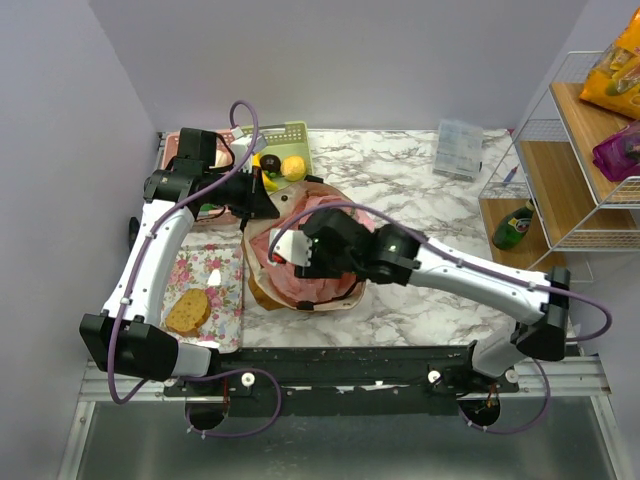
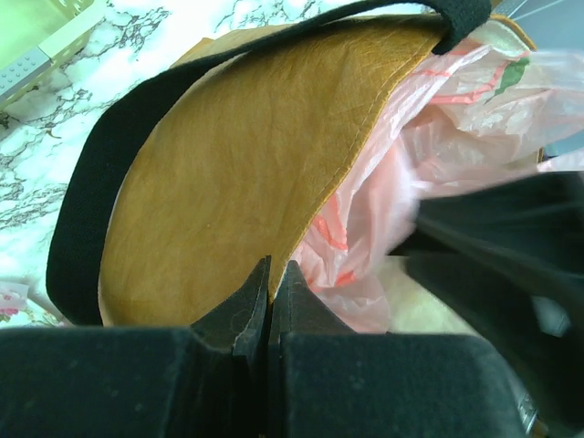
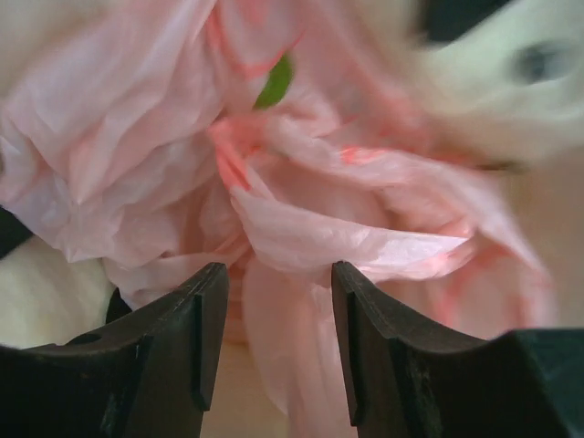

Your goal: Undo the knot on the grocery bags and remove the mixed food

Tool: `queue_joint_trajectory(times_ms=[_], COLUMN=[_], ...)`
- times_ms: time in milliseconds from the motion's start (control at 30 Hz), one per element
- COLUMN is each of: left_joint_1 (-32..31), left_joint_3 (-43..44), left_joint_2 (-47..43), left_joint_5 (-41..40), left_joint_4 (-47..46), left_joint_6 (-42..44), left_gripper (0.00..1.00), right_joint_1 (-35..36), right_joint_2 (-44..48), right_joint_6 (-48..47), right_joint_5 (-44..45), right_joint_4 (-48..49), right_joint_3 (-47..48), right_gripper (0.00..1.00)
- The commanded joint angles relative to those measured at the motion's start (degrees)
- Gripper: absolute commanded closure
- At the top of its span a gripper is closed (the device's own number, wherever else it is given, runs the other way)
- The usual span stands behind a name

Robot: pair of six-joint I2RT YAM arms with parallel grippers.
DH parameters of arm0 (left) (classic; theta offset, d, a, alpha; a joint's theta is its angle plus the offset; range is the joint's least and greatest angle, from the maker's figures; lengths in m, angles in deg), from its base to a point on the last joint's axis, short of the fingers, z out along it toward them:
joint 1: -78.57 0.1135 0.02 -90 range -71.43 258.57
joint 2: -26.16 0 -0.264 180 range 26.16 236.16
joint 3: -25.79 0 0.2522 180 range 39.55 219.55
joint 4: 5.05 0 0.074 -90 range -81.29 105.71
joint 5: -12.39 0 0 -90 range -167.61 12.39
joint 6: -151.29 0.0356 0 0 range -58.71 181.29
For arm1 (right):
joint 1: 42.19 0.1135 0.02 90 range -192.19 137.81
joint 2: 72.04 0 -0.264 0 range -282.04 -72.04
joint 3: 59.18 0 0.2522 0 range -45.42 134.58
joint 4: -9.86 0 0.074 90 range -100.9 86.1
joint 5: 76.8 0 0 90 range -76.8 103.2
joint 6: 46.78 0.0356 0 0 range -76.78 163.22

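The mustard-yellow tote [image 1: 262, 288] lies mid-table with the crinkly pink plastic bag [image 1: 312, 284] inside its mouth. My left gripper [image 2: 271, 265] is shut on the tote's [image 2: 237, 182] rim, beside its black strap [image 2: 100, 155]. My right gripper [image 3: 278, 274] hangs open over the pink bag [image 3: 137, 155]. A loose strip of plastic falls between its fingers, unpinched. A green scrap [image 3: 274, 82] shows through the plastic. A yellow lemon [image 1: 293, 167] and a dark round fruit [image 1: 270, 162] sit in the green basket [image 1: 290, 133].
A floral tray [image 1: 220, 265] with a bread slice [image 1: 187, 312] lies left of the tote. A clear box [image 1: 460, 148] stands at the back. The wire shelf [image 1: 530, 130] on the right holds a green bottle [image 1: 513, 226], an orange packet [image 1: 615, 75] and a purple packet [image 1: 620, 150].
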Motion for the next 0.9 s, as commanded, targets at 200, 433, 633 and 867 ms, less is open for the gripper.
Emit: queue_joint_trajectory(times_ms=[200, 433, 633, 867], left_joint_1=[0.28, 0.20, 0.20, 0.20], left_joint_3=[0.20, -2.23, -2.12, -3.20], left_joint_2=[-0.59, -1.19, -0.56, -0.72], left_joint_5=[2.19, 2.98, 3.02, 3.29], left_joint_4=[2.40, 0.77, 0.26, -0.61], left_joint_6=[1.61, 1.55, 1.09, 0.60], left_gripper=[1.00, 1.00, 1.00, 1.00], right_joint_1=[-3.45, -3.51, -3.50, -9.19], right_joint_2=[-5.71, 4.95, 12.01, 18.84], right_joint_6=[1.22, 9.22, 15.19, 25.92], right_joint_5=[-5.70, -22.13, -9.42, -0.10], right_joint_4=[0.11, 1.06, 2.69, 0.95], right_joint_3=[-6.14, 8.16, 2.60, -9.80], right_gripper=[0.24, 0.08, 0.06, 0.08])
